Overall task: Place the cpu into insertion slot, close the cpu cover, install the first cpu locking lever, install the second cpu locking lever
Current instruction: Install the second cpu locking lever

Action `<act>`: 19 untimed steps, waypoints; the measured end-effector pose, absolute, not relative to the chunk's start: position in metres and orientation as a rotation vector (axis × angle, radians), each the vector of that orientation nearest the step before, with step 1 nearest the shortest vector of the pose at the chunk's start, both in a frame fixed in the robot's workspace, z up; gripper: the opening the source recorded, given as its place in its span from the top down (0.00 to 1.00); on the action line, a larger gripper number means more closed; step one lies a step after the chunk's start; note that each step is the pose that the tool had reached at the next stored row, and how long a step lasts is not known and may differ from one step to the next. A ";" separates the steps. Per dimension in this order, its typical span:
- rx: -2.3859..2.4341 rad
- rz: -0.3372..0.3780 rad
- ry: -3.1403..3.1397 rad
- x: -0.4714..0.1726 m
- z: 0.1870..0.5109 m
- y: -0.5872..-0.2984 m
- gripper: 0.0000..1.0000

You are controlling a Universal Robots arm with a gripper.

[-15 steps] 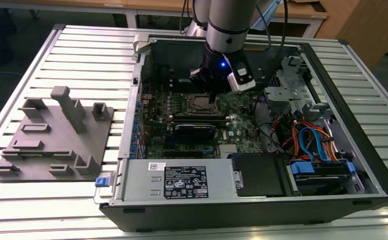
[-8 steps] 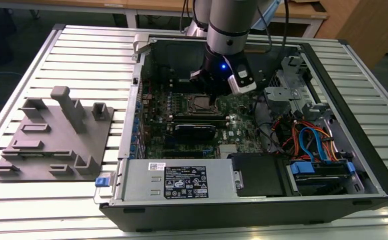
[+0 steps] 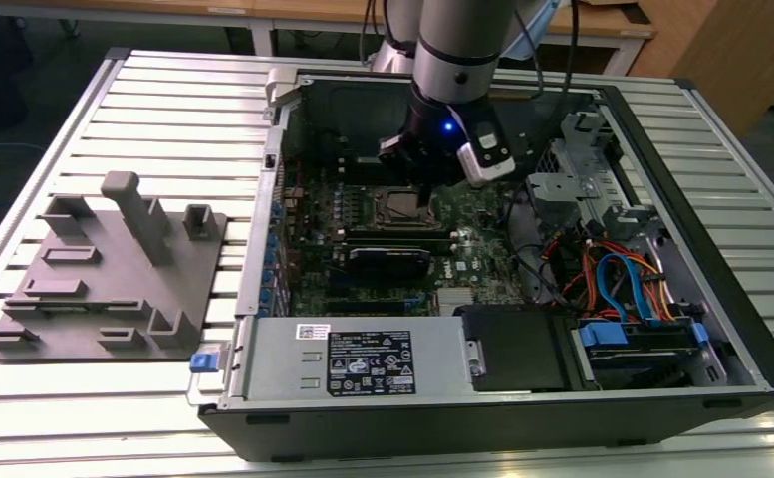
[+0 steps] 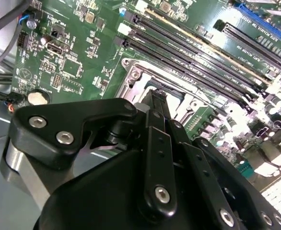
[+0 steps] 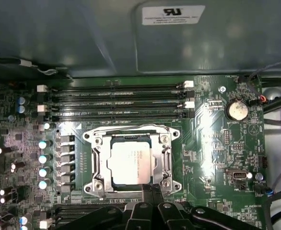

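- The cpu sat flat in the slot, its silver-grey top showing through the cover's cut-out in the first wrist view.
- The cover lay shut over the cpu, its metal frame lying along the chip's edges and its screwed corners resting on the green board.
- The slot lay just beside the rows of long black memory slots, with a line of small capacitors along another side of it.
- A round coin cell sat on the board, well apart from the slot.
- The gripper hovered right at the edge of the cover; in both wrist views its black fingers came together to a narrow tip, the jaws drawn close with nothing seen between them.
- Whether the fingertips touched the cover or a lever could not be told.
- In the exterior view the arm reached down into the open computer case, the gripper over the slot near the case's far wall.
- The case lay on its side on the slatted bench, toward the exterior view's right.
- A grey fixture block with upright posts stood on the bench near the edge at the exterior view's left, apart from the case.
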State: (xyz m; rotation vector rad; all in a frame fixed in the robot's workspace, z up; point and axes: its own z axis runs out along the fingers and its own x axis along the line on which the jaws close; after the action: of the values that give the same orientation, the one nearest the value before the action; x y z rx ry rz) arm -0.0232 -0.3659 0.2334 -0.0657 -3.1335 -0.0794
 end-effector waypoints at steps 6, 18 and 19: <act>-0.065 -0.080 -3.133 -0.023 0.233 -0.375 0.89; -0.062 -0.080 -3.133 -0.040 0.233 -0.385 0.89; -0.062 -0.080 -3.133 -0.041 0.233 -0.386 0.89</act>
State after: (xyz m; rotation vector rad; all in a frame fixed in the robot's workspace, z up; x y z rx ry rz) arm -0.0407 -0.3863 0.2326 -0.0618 -3.1334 -0.0802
